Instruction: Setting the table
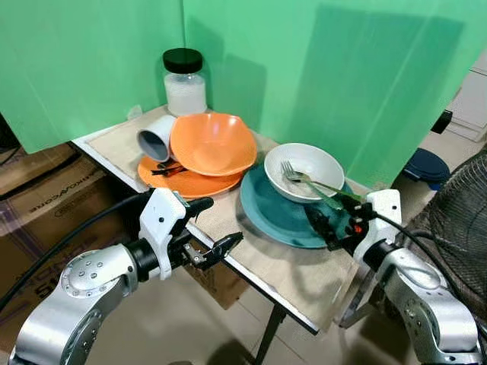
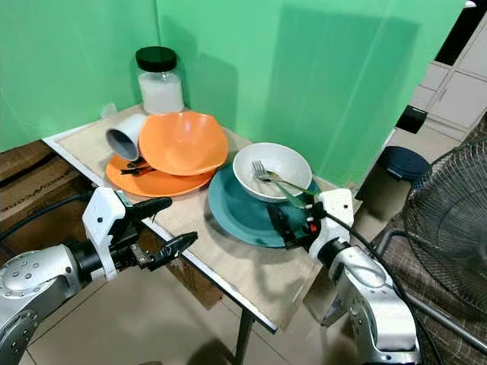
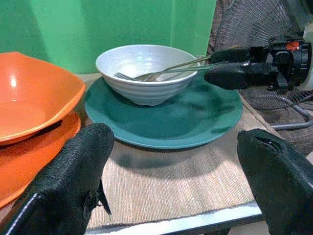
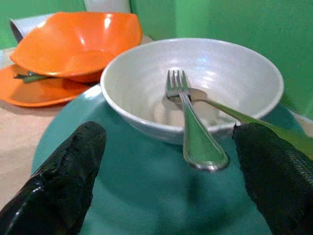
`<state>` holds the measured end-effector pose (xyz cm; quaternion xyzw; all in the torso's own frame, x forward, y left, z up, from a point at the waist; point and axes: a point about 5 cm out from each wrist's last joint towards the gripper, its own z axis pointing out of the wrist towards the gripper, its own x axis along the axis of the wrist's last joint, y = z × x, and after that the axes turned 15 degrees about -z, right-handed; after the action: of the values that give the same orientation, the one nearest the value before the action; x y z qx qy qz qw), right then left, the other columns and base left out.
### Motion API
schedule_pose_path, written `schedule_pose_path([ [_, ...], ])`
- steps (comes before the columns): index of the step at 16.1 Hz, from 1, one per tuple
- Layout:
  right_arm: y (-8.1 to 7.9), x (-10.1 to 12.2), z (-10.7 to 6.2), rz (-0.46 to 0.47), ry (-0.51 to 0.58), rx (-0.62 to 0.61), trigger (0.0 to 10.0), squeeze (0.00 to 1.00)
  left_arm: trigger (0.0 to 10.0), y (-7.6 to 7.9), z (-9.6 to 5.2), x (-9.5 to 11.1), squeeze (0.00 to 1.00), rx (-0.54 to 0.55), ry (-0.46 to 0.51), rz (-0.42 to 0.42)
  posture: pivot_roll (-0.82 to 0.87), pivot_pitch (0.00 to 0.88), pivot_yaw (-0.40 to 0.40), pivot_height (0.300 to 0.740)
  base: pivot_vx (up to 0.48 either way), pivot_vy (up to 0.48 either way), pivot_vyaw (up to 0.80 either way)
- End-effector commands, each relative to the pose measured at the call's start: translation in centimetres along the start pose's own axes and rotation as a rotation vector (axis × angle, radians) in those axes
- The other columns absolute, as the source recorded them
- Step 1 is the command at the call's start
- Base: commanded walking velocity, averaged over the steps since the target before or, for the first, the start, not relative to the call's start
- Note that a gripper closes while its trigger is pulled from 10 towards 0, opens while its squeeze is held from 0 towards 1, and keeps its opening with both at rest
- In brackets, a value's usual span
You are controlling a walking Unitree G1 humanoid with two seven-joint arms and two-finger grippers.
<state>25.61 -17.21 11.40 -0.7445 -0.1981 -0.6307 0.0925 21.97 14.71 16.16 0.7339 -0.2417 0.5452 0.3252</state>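
The right gripper (image 4: 166, 181) hovers open over the teal plate (image 4: 146, 205), the fork (image 4: 193, 125) and spoon (image 4: 244, 117) in the white bowl (image 4: 146, 83) just ahead. Lifting cutlery seems next, needing a short reach forward. The left gripper (image 1: 214, 228) waits open at the table edge (image 1: 251, 277).

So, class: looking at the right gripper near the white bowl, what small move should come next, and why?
Probably ease the right gripper forward and close on the fork. Its fingers are open over the teal plate, on either side of the handle jutting over the white bowl rim, not yet touching it. The left gripper waits open at the table edge.
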Motion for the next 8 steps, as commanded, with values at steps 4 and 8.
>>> schedule_pose_path([
  [4, -0.08, -0.44, 0.25, 0.019, -0.022, -0.024, 7.3, 0.00, 10.0, -0.17, -0.13, 0.37, 0.00, 0.005, 0.009, 0.019, 0.12, 0.000, -0.060, 0.740, 0.000, 0.000, 0.00],
  [8, -0.14, -0.63, 0.75, 0.026, -0.043, -0.047, 6.6, 0.00, 10.0, -0.23, -0.10, 0.43, 0.00, 0.004, 0.010, 0.022, 0.12, 0.000, -0.058, 0.740, 0.000, 0.000, 0.00],
])
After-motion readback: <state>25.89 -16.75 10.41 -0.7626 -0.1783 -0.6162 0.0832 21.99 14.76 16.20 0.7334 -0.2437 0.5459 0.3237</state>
